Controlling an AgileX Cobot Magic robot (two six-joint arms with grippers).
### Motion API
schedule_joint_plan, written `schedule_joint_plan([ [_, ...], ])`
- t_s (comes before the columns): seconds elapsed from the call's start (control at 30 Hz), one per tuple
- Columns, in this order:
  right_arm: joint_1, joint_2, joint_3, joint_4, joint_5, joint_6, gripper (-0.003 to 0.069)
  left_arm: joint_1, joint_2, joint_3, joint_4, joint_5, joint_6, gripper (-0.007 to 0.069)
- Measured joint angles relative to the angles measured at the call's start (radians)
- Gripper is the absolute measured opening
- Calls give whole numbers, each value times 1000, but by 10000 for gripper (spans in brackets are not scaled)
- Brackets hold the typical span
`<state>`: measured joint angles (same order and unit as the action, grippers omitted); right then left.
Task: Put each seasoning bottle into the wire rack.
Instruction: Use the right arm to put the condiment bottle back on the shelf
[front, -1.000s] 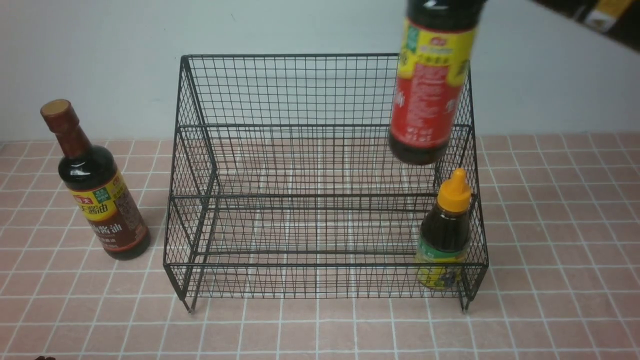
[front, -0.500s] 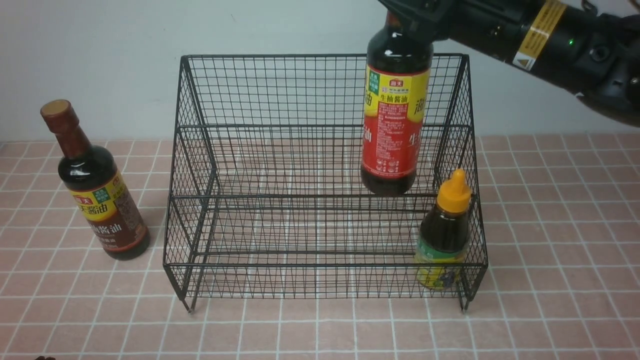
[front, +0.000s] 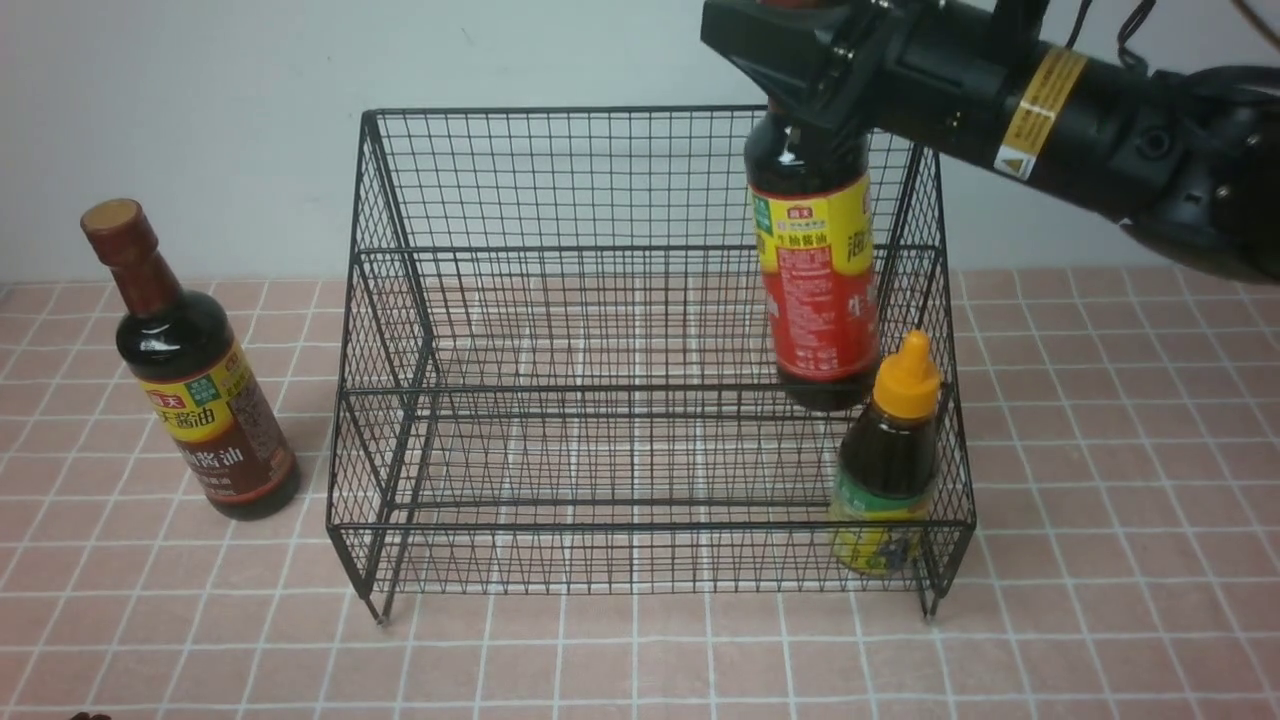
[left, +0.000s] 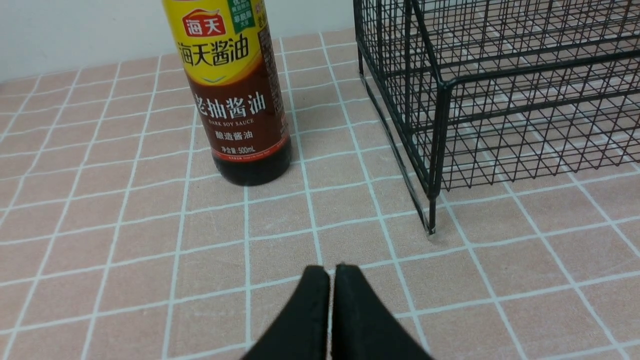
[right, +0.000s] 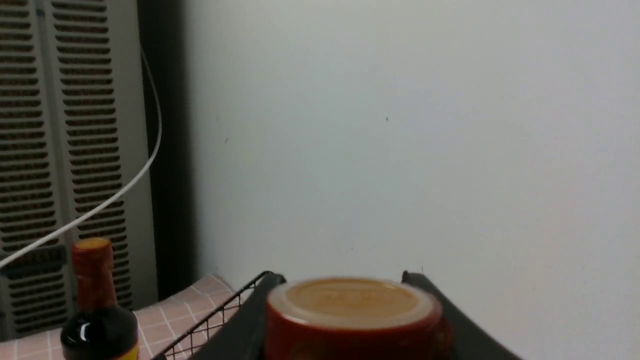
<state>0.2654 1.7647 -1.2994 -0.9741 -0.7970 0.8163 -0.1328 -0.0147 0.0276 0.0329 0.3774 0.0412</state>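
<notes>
Tiles; short bottle beside held bottle

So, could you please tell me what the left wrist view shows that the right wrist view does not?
Only the left wrist view: the shut left claw and the dark soy sauce bottle's label. Only the right wrist view: the right claw around the cap of the held bottle, a louvred panel, a white cable. Both: that dark soy sauce bottle standing beside the wire rack on the tiled table.
</notes>
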Motion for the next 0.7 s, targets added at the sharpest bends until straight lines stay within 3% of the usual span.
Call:
schedule_joint_plan([
  [0.4,1,-2,30,-115,52,159,267,0,0,0,0,0,0,-7],
  [0.7,1,-2,132,-23,55,132,267,0,0,0,0,0,0,-7],
])
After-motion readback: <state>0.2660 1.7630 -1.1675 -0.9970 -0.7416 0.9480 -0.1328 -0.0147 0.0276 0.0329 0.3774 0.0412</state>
